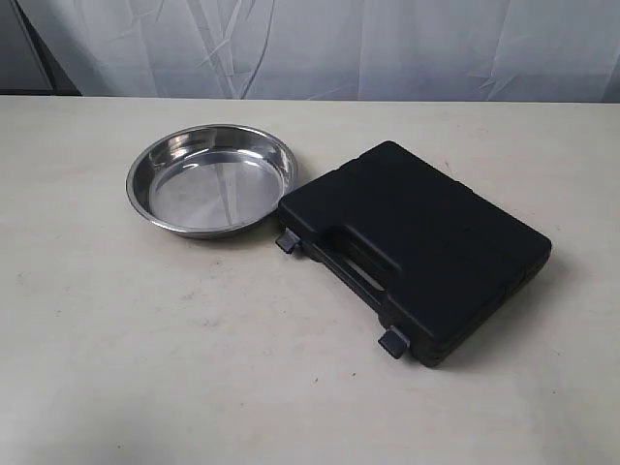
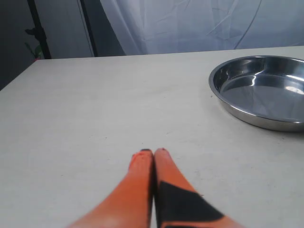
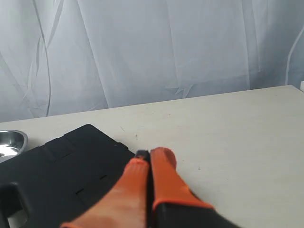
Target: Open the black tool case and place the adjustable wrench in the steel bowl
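Note:
The black tool case [image 1: 417, 250] lies shut on the table, its slot handle and two grey-blue latches [image 1: 288, 241] facing the near edge. Left of it, almost touching its corner, sits the empty steel bowl [image 1: 211, 179]. The adjustable wrench is hidden. Neither arm shows in the exterior view. My left gripper [image 2: 153, 151] is shut with nothing in it, above bare table, the bowl [image 2: 262, 90] some way off. My right gripper [image 3: 151, 153] is also shut and empty, hovering on the near side of the case [image 3: 57, 175].
The table [image 1: 174, 339] is pale and matte, with a white curtain [image 1: 387, 44] hanging behind its far edge. A dark gap and a stand [image 2: 38, 28] show past the table's corner in the left wrist view.

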`<state>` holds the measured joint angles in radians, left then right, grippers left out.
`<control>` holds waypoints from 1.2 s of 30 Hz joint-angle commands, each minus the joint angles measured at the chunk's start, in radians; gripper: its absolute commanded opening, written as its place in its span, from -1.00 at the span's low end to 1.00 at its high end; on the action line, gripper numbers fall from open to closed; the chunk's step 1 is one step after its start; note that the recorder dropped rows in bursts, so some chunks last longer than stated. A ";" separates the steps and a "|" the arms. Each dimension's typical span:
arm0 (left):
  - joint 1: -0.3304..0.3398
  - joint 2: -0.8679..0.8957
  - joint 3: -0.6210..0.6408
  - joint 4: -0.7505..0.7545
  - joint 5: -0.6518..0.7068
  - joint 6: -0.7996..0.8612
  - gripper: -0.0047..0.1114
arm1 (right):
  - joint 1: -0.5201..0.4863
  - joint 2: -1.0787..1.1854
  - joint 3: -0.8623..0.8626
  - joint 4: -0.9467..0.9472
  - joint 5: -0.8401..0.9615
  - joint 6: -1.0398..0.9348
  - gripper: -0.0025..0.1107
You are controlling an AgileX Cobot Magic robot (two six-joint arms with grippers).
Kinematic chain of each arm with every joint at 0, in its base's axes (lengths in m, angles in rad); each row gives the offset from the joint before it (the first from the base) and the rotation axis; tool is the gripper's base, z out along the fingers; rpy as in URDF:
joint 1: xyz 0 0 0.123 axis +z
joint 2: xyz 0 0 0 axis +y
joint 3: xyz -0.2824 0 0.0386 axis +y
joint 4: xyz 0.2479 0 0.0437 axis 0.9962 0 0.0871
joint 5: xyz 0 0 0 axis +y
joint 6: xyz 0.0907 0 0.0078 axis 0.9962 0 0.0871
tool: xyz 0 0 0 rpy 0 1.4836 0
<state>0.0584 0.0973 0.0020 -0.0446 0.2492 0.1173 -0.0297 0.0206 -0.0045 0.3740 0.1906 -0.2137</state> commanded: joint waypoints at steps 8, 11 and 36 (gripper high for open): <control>0.002 -0.004 -0.002 0.004 -0.017 -0.005 -0.91 | -0.004 -0.005 0.004 -0.003 -0.017 -0.004 -0.97; 0.002 -0.004 -0.002 0.004 -0.017 -0.005 -0.91 | -0.004 -0.005 0.004 -0.005 -0.038 -0.004 -0.97; 0.002 -0.004 -0.002 0.004 -0.017 -0.005 -0.91 | -0.002 -0.005 -0.126 0.619 -0.500 0.382 -0.97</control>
<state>0.0584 0.0973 0.0020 -0.0446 0.2492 0.1173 -0.0297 0.0206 -0.0781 0.9976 -0.2080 0.1668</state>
